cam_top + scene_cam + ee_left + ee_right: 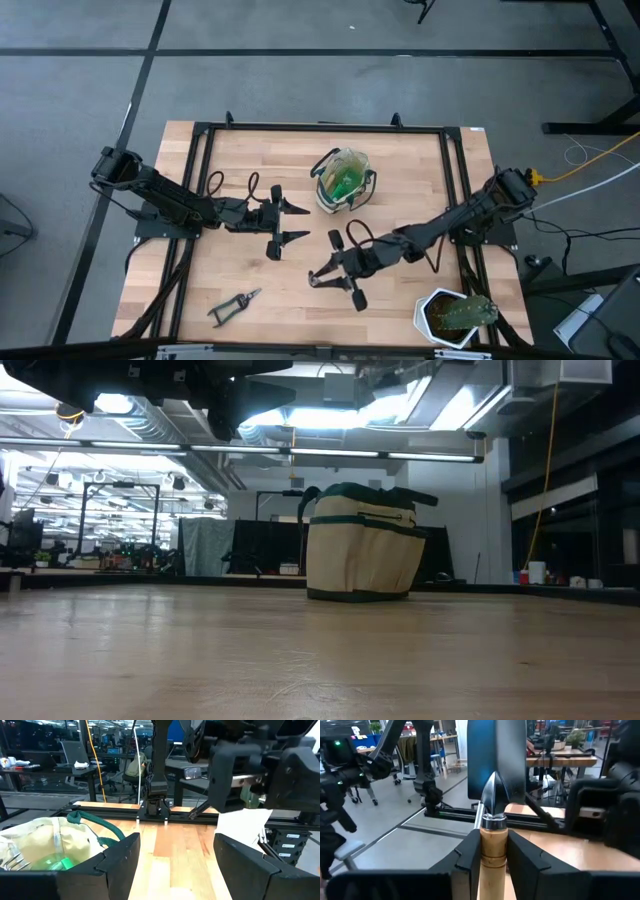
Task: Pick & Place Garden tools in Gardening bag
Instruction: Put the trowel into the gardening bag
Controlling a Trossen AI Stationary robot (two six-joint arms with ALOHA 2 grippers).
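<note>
While the right jaws (pixel 492 857) pinch the wooden handle of the hand trowel (pixel 495 795), its blade points away from the wrist, lower centre of the high view. Left jaws (pixel 290 222) stand spread and empty, centre-left. Gardening bag (pixel 343 180) sits upper centre on the worktop (pixel 400 160), spray bottle (pixel 345 184) inside. Pruning shears (pixel 233 305) lie lower left. White plant pot (pixel 450 316) occupies the lower right.

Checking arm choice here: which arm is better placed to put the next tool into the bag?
Right. The right gripper already has its fingers shut on the trowel, near the gardening bag. The left gripper is open and empty.
</note>
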